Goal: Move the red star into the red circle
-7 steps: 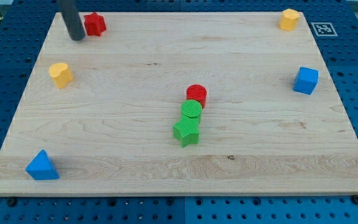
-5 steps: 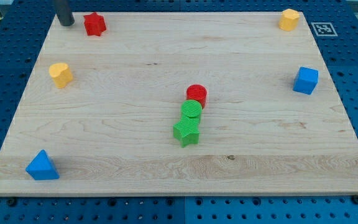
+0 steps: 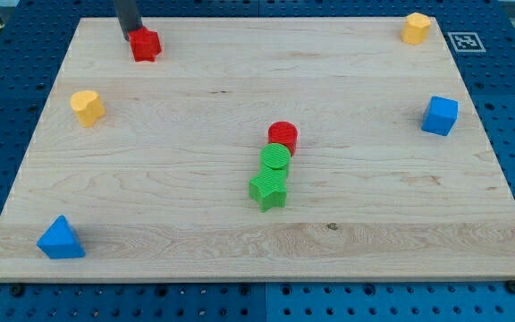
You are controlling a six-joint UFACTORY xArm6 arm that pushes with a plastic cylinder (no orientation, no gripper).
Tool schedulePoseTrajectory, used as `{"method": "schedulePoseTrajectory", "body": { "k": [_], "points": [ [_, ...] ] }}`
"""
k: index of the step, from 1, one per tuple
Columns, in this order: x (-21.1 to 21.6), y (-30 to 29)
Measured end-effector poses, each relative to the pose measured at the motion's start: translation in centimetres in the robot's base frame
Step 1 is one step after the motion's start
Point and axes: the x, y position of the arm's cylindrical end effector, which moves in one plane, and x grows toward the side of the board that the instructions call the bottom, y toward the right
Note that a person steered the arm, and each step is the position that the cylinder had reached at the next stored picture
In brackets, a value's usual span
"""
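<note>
Blue triangle (image 3: 61,239) seen nearest, view's bottom left. Green star (image 3: 268,190), green circle (image 3: 275,158), red circle (image 3: 282,135) lined up mid-board, touching. Red star (image 3: 145,44) placed at top left, well apart from red circle. Tip (image 3: 132,32) set against star's upper-left side; no claw fitted, bare rod only. Push needed toward lower right. Since earlier frames: tip swung from star's left to behind it; star nudged slightly down-right.

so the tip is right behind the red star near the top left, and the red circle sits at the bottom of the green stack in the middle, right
Not quite. In the camera view the red circle sits at the top end of the green row, touching the green circle, with the green star below. My tip is indeed right behind the red star, top left.
</note>
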Motion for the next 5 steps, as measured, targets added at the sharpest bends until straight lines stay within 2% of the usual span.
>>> {"method": "schedulePoseTrajectory", "body": {
  "k": [2,5],
  "points": [
    [0.6,-0.9],
    [1.5,2.8]
  ]
}}
